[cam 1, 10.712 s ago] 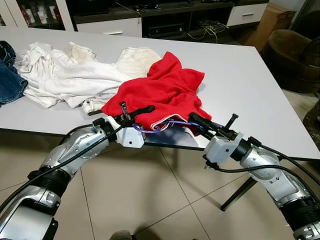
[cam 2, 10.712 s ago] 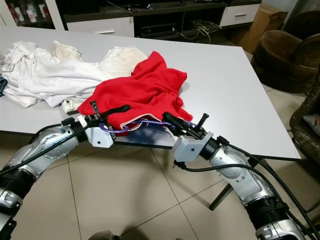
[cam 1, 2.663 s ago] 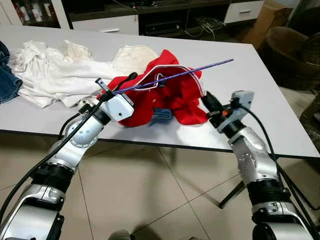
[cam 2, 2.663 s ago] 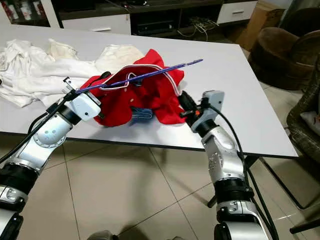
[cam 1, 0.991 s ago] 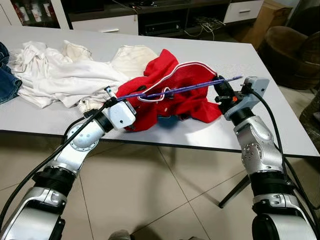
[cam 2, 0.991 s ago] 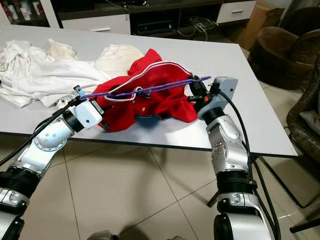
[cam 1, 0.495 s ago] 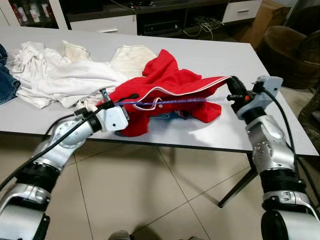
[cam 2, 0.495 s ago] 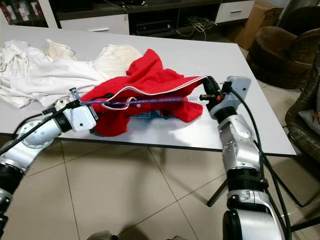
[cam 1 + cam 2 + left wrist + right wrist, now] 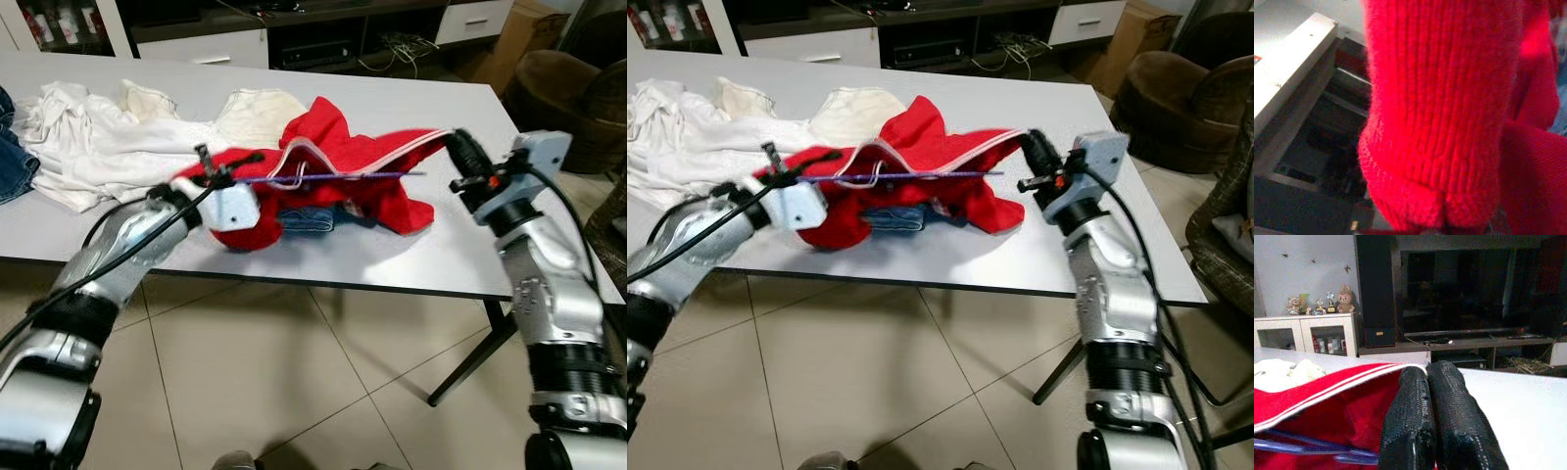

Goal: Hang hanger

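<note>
Two tools: right tool [image 9: 458,155], pinching the sweater [image 9: 377,181] hem at 3 o'clock, should stretch it over the hanger [image 9: 333,177]; left tool [image 9: 217,176] grip unclear.

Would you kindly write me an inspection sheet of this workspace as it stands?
Surface: white table, bare along its right side.
Job's things: purple hanger threaded through the red sweater, raised off the table.
Clutter: white clothes, jeans at far left, a blue garment under the sweater.
Grippers: left gripper at the hanger's left end; right gripper shut on the sweater's striped hem.
Cables: black cables along both arms.
Surroundings: TV cabinet, brown armchair, tiled floor.
</note>
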You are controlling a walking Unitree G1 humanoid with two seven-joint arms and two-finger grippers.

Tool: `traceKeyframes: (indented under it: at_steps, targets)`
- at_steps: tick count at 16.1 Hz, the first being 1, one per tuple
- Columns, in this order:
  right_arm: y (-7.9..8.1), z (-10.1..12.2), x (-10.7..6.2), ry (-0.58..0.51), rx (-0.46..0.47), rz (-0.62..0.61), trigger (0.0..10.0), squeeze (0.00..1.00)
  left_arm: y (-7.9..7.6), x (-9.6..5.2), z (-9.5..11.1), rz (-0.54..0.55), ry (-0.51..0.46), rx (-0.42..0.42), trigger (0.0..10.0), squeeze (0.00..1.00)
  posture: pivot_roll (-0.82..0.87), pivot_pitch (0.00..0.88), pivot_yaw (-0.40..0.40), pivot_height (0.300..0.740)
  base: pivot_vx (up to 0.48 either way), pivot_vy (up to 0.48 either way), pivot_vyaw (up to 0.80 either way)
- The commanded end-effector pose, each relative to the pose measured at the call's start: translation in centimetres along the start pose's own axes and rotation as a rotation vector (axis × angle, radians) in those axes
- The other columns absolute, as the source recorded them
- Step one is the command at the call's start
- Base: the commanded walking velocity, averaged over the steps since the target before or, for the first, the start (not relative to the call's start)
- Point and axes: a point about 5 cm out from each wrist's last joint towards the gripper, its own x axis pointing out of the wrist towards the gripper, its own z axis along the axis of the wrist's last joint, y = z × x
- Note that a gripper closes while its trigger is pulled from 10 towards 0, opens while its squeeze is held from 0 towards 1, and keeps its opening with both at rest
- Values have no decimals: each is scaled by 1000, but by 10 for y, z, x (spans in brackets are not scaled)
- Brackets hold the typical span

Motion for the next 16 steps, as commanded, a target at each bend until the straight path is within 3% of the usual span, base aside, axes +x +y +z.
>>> traceKeyframes:
  at_steps: [1,6,8,10,14,15,16]
  targets:
    - [-6,9,-3,-16,-15,-15,0,0,3,1,-6,-6,47,36,10000,0,82,10,-9,740,0,0,0]
    - [-3,3,-10,32,-57,-25,0,0,23,9,-4,122,78,68,10000,0,79,3,0,740,0,0,0]
    - [-5,-5,-7,75,-73,-58,0,0,24,11,3,147,28,13,10000,0,81,3,2,740,0,0,0]
    - [-9,-11,-5,113,-84,-89,0,0,23,12,11,156,-40,-84,10000,0,84,4,1,740,0,0,0]
    - [-8,-19,1,146,-75,-116,0,0,8,7,6,98,-32,-90,10000,0,95,5,-3,740,0,0,0]
    - [-16,-27,-2,184,-43,-183,0,0,6,5,5,98,-32,-121,10000,0,100,4,-7,740,0,0,0]
    - [-24,-35,-6,225,-2,-239,9176,0,4,4,4,96,-30,-140,10000,0,100,3,-8,740,0,0,0]
